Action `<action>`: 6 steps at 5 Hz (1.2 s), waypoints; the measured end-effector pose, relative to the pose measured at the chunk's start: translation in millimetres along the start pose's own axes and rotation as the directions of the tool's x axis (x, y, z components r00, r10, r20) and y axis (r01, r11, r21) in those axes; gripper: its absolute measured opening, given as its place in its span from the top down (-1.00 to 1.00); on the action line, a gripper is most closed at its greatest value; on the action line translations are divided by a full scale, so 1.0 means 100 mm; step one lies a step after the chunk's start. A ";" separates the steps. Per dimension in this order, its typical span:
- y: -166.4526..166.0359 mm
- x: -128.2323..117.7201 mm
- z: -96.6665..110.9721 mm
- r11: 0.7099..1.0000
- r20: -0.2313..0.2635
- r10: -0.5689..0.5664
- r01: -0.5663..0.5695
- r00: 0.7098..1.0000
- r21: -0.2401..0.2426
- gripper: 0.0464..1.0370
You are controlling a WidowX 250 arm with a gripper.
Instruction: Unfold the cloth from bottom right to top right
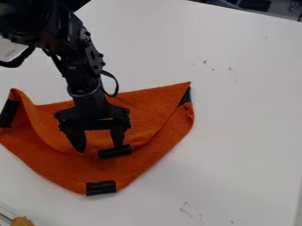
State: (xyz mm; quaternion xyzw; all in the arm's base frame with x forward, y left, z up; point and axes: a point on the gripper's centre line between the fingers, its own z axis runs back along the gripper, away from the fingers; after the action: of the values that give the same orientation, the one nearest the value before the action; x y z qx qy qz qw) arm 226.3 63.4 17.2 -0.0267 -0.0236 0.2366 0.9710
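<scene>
At the view's left, a dark strip [8, 113] marks one raised corner of the orange cloth [56, 163], which spreads from there to the middle of the tabletop [247, 132], below and around the end effector [100, 146]. Next along, another strip [101, 188] lies flat at the cloth's lowest point, below the gap between the fingers and apart from them. The end effector hangs over the folded part with its two fingers spread and nothing pinched between them; the one on the view's left points down at plain cloth. The relation that matters comes just right of it: the small black tab [115, 152] on the inner layer [141, 121] sits right at the tip of the other finger, off-centre from the gap (whether the tip presses on it or hangs just above, I cannot tell). The tab's long axis runs nearly side to side, rising a little toward the right, much as the line between the fingertips does. So the grip probably needs a slight shift toward the right and down before closing, or it may catch only the tab's near end and let the layer slip. Furthest right, a dark patch [185, 97] shows at the upper right corner, and the lifted layer should likely go up and toward that side.
</scene>
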 end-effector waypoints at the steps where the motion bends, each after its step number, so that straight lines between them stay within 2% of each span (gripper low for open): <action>1: 0.00 -0.01 -0.02 1.000 0.009 0.011 -0.011 1.000 -0.006 -0.24; 2: -0.01 -0.03 -0.04 1.000 0.016 0.013 -0.013 1.000 -0.015 0.37; 3: -0.01 -0.05 -0.06 1.000 0.015 0.016 -0.016 1.000 -0.021 0.77; 5: -0.01 -0.03 -0.07 0.999 0.033 0.027 -0.026 0.999 -0.038 0.99; 6: 0.03 -0.05 -0.04 1.000 0.023 0.024 -0.024 0.999 -0.003 0.99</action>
State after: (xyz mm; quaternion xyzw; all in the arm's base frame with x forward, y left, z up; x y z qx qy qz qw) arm 221.0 63.3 13.3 -0.0257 -0.0350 0.2483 0.9677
